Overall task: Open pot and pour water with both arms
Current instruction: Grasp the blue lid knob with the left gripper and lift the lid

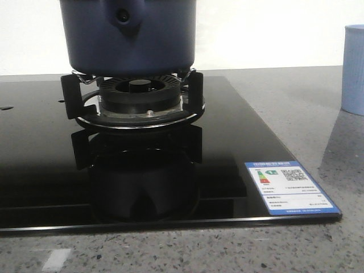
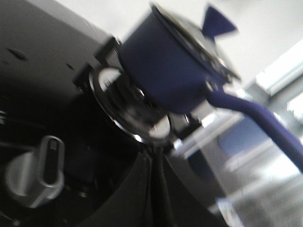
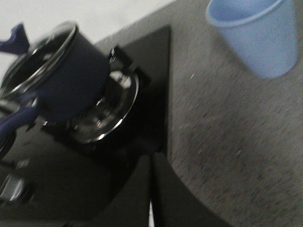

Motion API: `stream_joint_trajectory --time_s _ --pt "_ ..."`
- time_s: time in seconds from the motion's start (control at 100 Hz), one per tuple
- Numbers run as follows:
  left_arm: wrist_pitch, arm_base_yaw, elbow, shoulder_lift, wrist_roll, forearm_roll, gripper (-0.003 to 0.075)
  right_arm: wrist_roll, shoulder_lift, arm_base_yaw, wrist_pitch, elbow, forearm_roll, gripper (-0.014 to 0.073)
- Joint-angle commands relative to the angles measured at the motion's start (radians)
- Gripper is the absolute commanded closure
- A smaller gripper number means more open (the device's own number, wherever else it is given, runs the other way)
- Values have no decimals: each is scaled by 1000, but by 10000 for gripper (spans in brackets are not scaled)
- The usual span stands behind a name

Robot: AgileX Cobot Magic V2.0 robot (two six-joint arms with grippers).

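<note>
Sitting under everything you've got the grey speckled surface [image 1: 296,102], with the black glass cooktop [image 1: 239,148] on it. Your pot [image 1: 128,37] rests on the burner grate [image 1: 133,99], glass lid on, blue handle [image 2: 265,118] sticking out. Pale blue cup [image 1: 354,68] stands well apart on the surface. Left gripper [image 2: 156,189] and right gripper [image 3: 151,189]: fingers pressed together, pinching nothing. Energy label [image 1: 290,187] sits on the cooktop corner.
</note>
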Motion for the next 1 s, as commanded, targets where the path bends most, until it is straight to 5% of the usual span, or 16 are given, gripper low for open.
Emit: stream_joint_trajectory --time_s 0.0,0.24,0.34,0.52,0.65,0.77,0.87,0.99 --pt "109 1 -100 119 140 -61 739 -57 63 39 42 -72 115 659" --pt "584 1 -295 407 699 -501 739 -540 81 109 45 -92 414 662" --pt "584 -12 -392 471 819 -547 739 -667 81 111 -9 -92 424 662" --pt "495 -90 -582 558 1044 -362 701 -880 81 111 -117 -122 425 638" --pt "365 -137 -669 627 1075 -277 425 -920 81 111 -190 -139 425 451" --pt "216 -166 -704 707 1075 -278 170 -920 81 111 -240 -145 425 105" --pt "138 -191 -735 800 1075 -280 146 -920 81 111 -245 -146 425 -71" --pt "98 -203 -787 922 1094 -313 146 -920 81 111 -242 -146 429 -60"
